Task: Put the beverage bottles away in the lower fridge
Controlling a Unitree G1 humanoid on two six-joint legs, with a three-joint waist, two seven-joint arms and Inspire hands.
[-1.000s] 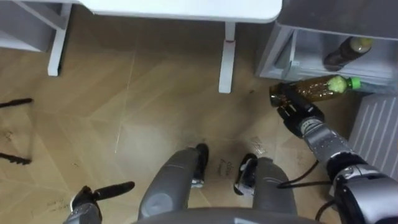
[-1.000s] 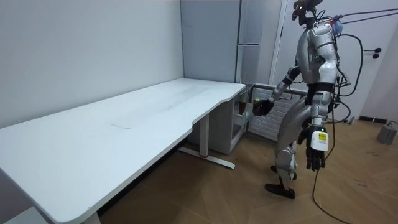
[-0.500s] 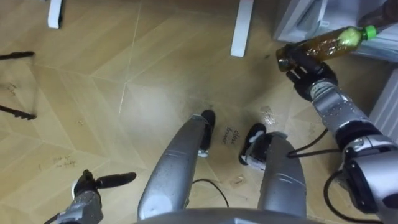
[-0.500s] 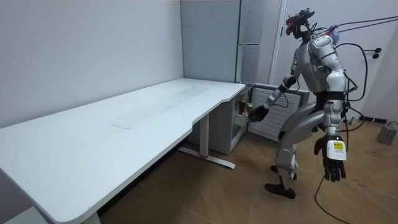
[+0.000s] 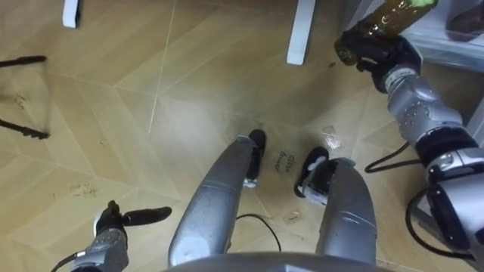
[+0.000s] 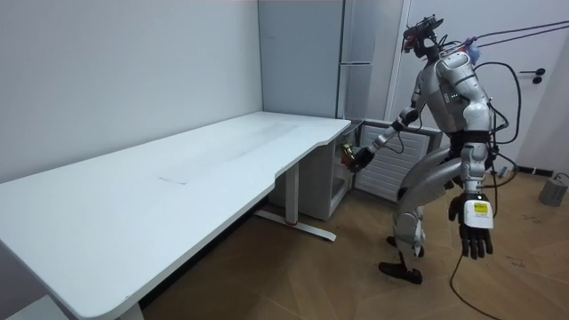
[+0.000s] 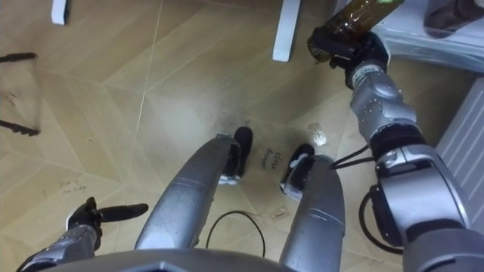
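Though its neck end is cut off by the top edge of the eye views, the bottle point(image 5: 387, 18) of amber drink shows its lie plainly: the long axis is tilted, with the base down toward the robot's left and the neck up and away toward the lower fridge point(image 5: 446, 49). The cap cannot be seen. Inside the open compartment lies a second, dark bottle point(image 5: 463, 26), only partly in frame and too dim to make out further.

The right hand point(image 5: 387, 59) is wrapped round the lower part of the amber bottle, its dark fingers curled about the body just above the base, so the bottle hangs in the air over the wooden floor point(image 5: 189, 113), beside a white table leg point(image 5: 301, 30) and just before the fridge opening. Whether the neck has crossed the threshold cannot be told from above. In the room view the arm is stretched out and down toward the low cabinet, and the bottle there is a small dark shape at the hand, hard to read.

The left hand point(image 5: 112, 230) holds nothing — it shows at the lower left with a finger pointing straight out, and in the room view it hangs at the robot's side with fingers loose. The robot stands at the end of the long white table point(image 6: 178, 187), leaning toward the fridge with both feet on the floor.
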